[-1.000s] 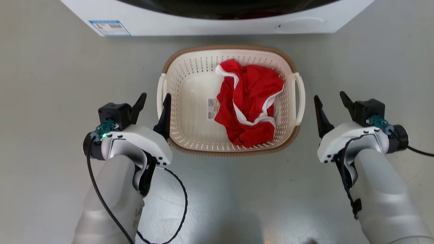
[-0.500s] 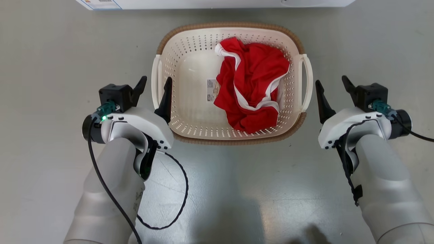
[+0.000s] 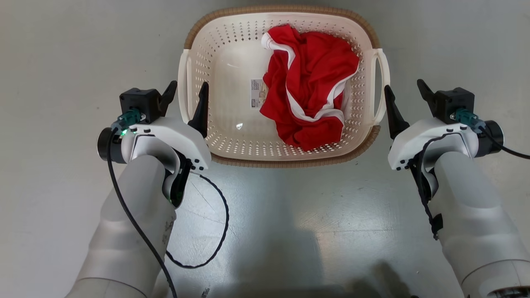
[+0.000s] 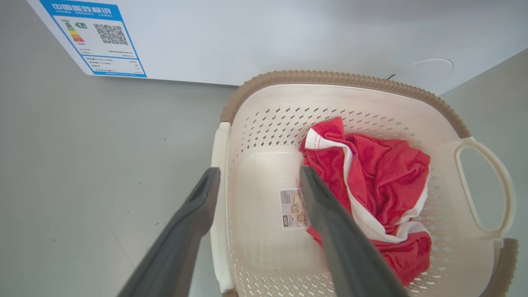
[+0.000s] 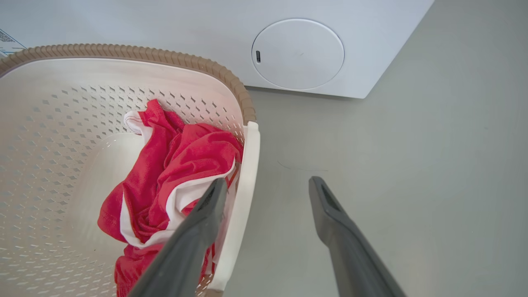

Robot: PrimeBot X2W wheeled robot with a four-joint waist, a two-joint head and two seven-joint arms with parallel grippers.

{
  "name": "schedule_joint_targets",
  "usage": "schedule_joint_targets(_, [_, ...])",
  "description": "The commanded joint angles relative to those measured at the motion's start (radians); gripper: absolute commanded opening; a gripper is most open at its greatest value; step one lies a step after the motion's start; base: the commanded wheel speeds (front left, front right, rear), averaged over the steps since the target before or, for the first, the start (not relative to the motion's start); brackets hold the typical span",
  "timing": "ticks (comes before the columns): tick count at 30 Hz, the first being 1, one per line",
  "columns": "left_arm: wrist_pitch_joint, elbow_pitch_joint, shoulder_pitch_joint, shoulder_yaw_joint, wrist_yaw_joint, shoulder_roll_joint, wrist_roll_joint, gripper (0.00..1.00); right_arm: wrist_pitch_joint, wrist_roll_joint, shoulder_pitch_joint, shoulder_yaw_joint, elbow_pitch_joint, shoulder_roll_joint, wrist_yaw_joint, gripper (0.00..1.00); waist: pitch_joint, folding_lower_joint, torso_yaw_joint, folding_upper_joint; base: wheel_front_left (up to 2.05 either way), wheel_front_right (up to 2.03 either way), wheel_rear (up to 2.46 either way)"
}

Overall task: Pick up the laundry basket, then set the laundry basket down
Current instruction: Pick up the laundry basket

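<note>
The laundry basket (image 3: pixel 223 62) stands on the grey floor with its sticker (image 3: pixel 257 93) on the bottom and a red garment with white trim (image 3: pixel 310 95) inside. My left gripper (image 3: pixel 187 89) is open astride the left loop handle (image 3: pixel 182 89), one finger outside and one inside the basket (image 4: pixel 255 247); the handle (image 4: pixel 218 198) runs between the fingers. My right gripper (image 3: pixel 403 87) is open at the right loop handle (image 3: pixel 381 82), its inner finger at the handle's outer edge. In the right wrist view the handle (image 5: pixel 243 194) lies between the open fingers.
A white washer (image 4: pixel 247 37) stands just beyond the basket, with a blue energy label (image 4: pixel 99 39) and a round hatch (image 5: pixel 298 53) low on its front. A black cable (image 3: pixel 219 231) loops from my left arm over the floor. Bare floor lies on both sides.
The head camera has moved, so the washer has slid out of the top and the basket looks larger. Both open grippers have come closer to the handles.
</note>
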State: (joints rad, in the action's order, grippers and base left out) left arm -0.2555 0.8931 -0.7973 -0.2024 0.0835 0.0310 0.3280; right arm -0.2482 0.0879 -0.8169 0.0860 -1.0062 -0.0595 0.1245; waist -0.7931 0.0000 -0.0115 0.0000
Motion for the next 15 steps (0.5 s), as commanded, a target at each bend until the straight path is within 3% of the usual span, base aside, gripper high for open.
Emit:
schedule_joint_targets(1, [-0.006,-0.002,-0.01,0.013,-0.008,0.019,0.005,1.0,-0.014,0.0,0.004,-0.023,0.001,0.009,0.006,1.0,-0.011,0.0,-0.001,0.0,0.0,0.0,0.0])
schedule_joint_targets(15, [-0.006,0.057,-0.079,0.019,-0.021,0.019,-0.016,1.0,-0.014,-0.011,-0.029,-0.045,-0.016,0.009,0.006,1.0,-0.07,0.0,0.003,0.0,0.0,0.0,0.0])
